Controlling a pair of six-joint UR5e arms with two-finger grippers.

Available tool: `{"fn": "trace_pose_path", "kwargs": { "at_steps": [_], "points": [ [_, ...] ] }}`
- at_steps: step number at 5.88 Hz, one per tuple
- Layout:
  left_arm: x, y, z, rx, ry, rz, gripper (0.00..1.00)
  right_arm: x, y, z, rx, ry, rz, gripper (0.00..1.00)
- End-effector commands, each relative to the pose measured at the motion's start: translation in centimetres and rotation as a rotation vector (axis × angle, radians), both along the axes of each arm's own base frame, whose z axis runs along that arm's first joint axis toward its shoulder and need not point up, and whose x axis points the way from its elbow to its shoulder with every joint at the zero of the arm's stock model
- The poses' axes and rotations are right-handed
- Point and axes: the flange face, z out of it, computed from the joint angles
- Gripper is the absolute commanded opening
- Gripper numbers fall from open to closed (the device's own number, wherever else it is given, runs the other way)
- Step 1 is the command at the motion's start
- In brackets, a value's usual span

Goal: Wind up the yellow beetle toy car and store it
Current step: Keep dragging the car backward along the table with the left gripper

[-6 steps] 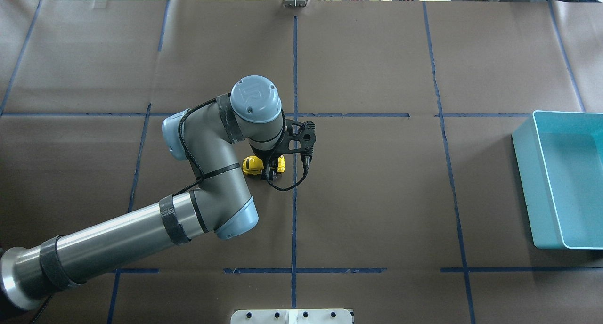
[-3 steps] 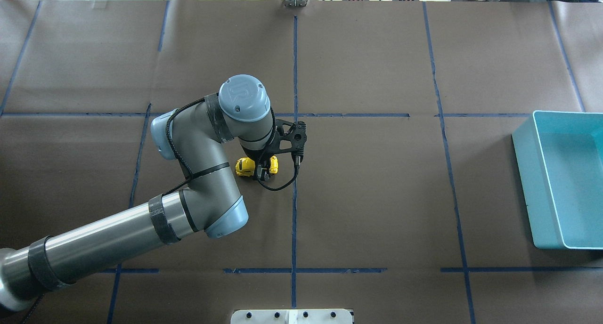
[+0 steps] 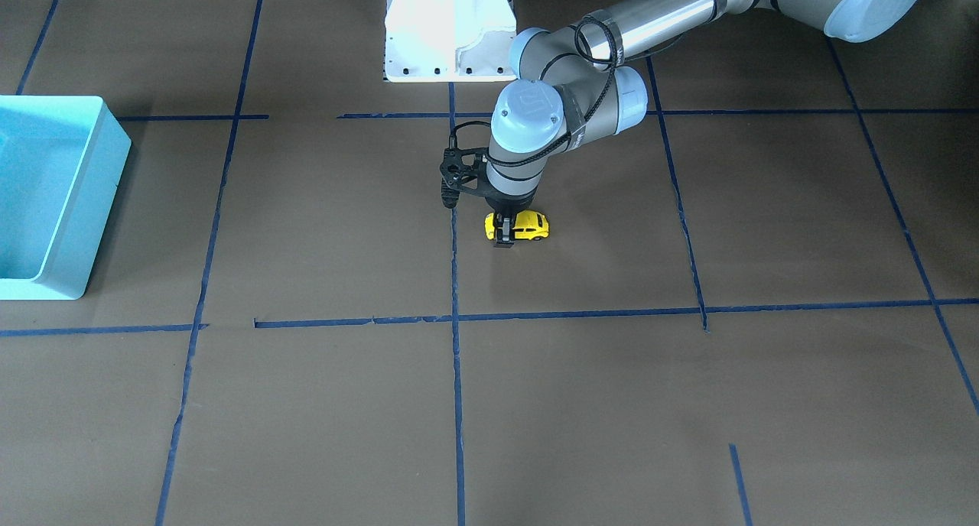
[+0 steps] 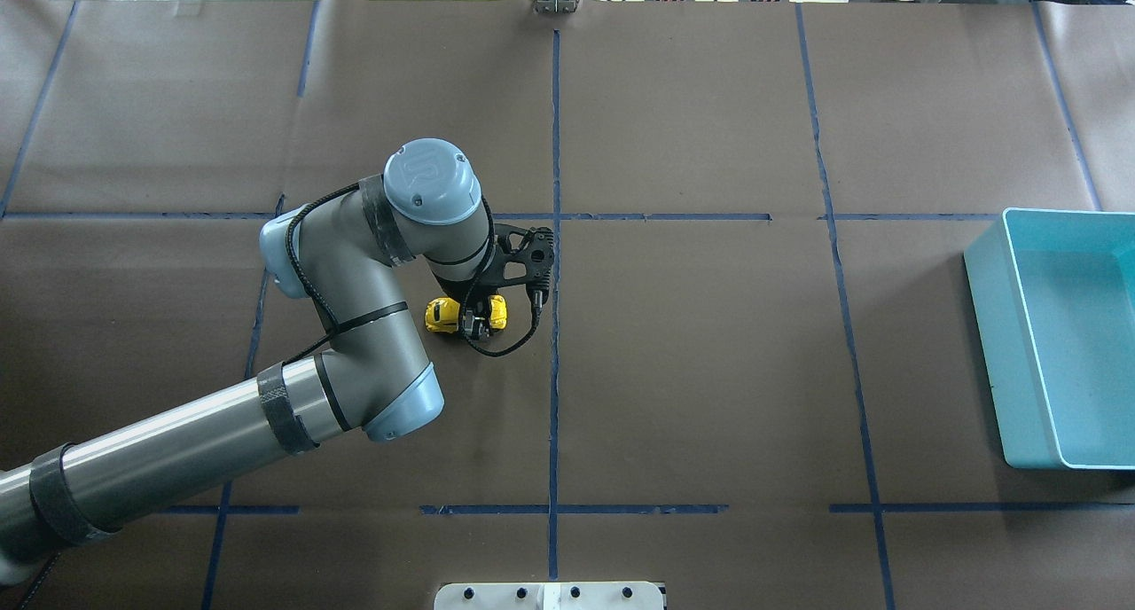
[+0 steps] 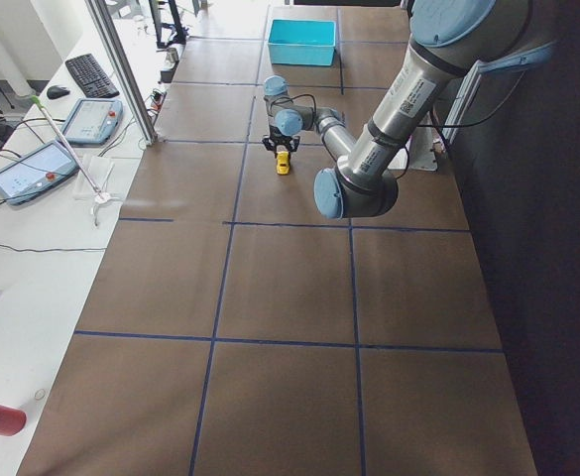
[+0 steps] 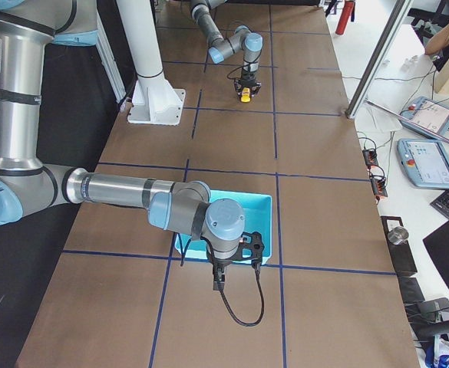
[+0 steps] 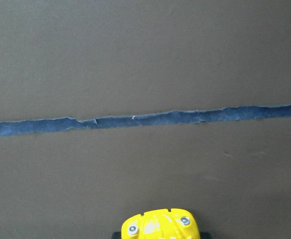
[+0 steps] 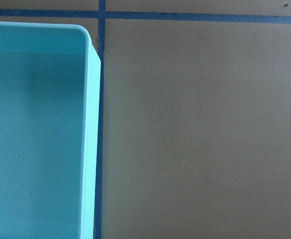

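Observation:
The yellow beetle toy car [image 4: 439,314] stands on its wheels on the brown table cover, just left of the centre tape line. My left gripper [image 4: 475,324] comes straight down on it and is shut on the car's body, fingers on both sides; it shows the same in the front view [image 3: 504,233], with the car [image 3: 529,225] sticking out sideways. The left wrist view shows only the car's yellow end [image 7: 160,227] at the bottom edge. My right gripper [image 6: 217,282] hangs by the teal bin's near edge, seen only in the right side view; I cannot tell whether it is open or shut.
A teal bin [image 4: 986,326] stands at the top picture's right edge, with nothing in the parts that show; its rim shows in the right wrist view [image 8: 91,124]. Blue tape lines [image 4: 555,149] divide the brown cover. The white robot base [image 3: 447,29] is at the near edge.
My left arm has slid leftward across the table with the yellow car held in its gripper. The bin has not moved.

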Motion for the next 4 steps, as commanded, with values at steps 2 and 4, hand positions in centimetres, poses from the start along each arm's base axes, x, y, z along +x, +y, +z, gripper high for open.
{"fn": "trace_pose_path", "kwargs": {
  "at_steps": [2,4],
  "points": [
    [-1.13,-0.21,1.09,-0.015,0.013,0.006,0.00,0.00,-0.03,-0.12,0.007,0.000,-0.004,1.00],
    [-1.54,-0.20,1.67,-0.016,0.014,0.004,0.00,0.01,-0.05,-0.19,0.021,-0.001,-0.016,1.00]
  ]
}}
